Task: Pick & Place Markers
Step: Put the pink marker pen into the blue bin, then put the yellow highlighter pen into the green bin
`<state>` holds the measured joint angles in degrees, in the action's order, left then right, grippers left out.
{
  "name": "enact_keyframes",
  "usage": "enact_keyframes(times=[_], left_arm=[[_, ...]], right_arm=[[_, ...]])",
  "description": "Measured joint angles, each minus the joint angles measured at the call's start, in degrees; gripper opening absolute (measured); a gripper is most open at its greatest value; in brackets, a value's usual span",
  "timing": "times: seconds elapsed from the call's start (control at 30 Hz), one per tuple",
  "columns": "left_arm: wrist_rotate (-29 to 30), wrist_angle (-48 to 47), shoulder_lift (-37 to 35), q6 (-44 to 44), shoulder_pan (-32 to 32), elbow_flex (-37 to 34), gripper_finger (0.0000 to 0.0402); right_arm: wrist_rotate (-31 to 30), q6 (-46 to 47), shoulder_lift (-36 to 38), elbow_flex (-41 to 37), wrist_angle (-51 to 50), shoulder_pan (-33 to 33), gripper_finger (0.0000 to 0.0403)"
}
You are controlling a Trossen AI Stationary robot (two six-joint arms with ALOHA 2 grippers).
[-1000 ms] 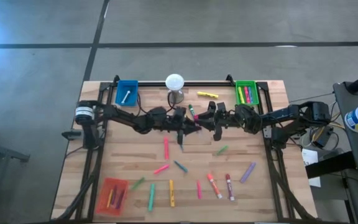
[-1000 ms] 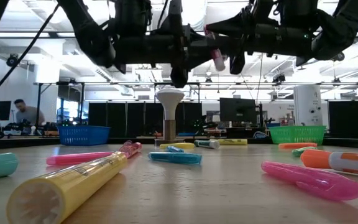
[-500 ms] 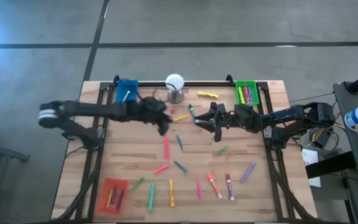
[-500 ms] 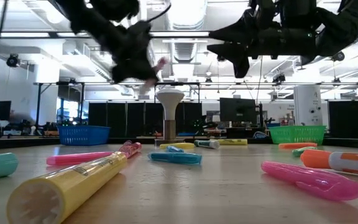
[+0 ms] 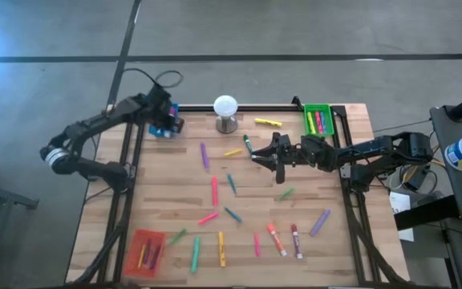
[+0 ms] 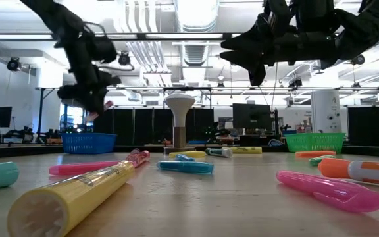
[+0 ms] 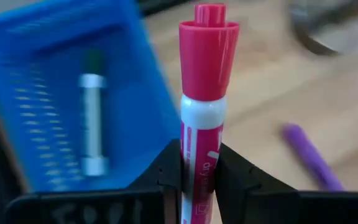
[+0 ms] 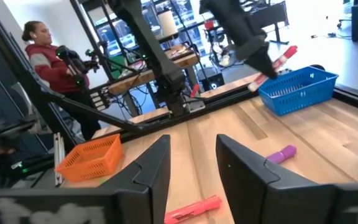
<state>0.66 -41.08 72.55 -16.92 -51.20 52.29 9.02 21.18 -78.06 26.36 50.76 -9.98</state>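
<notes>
My left gripper (image 5: pixel 169 122) hangs over the blue tray (image 5: pixel 164 120) at the table's far left corner, shut on a white marker with a red cap (image 7: pixel 202 124). The tray holds one white and green marker (image 7: pixel 91 118). My right gripper (image 5: pixel 261 155) is open, holds nothing and hovers above the table's middle; its fingers (image 8: pixel 160 163) stand apart in the right wrist view. Loose markers lie flat on the wood, among them a purple one (image 5: pixel 204 155), a yellow one (image 5: pixel 233 152) and a red one (image 5: pixel 214 191). My left gripper pinches the marker's white barrel (image 7: pixel 199 163) between its two fingers (image 7: pixel 169 177), a little below the red cap (image 7: pixel 208 50). The marker runs across the fingers, and its cap end sticks out to one side of them. It is lifted clear above the blue tray.
A white ball on a metal stand (image 5: pixel 226 110) stands at the far edge. A green tray (image 5: pixel 318 120) with markers sits at the far right and a red tray (image 5: pixel 146 250) at the near left. Several markers lie across the near half. A person (image 8: pixel 42 56) stands beyond the table.
My left gripper has swung from the table's middle, close beside my right gripper, toward the far left corner. It has carried the red-capped marker with it and now hangs above the blue tray. My right arm has stayed near the middle.
</notes>
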Motion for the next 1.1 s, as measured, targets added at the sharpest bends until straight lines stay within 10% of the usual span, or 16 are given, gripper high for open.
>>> enact_keyframes(times=[0.7,1.1], left_arm=[[2.9,-1.8,20.3,9.8,-8.0,8.1,0.0054],[2.8,-2.6,20.4,12.5,-8.0,8.1,0.0135]], right_arm=[[0.0,-0.4,0.0,-1.2,0.0,0.6,0.0114],[0.0,-0.8,0.0,-1.3,0.0,0.6,0.0113]])
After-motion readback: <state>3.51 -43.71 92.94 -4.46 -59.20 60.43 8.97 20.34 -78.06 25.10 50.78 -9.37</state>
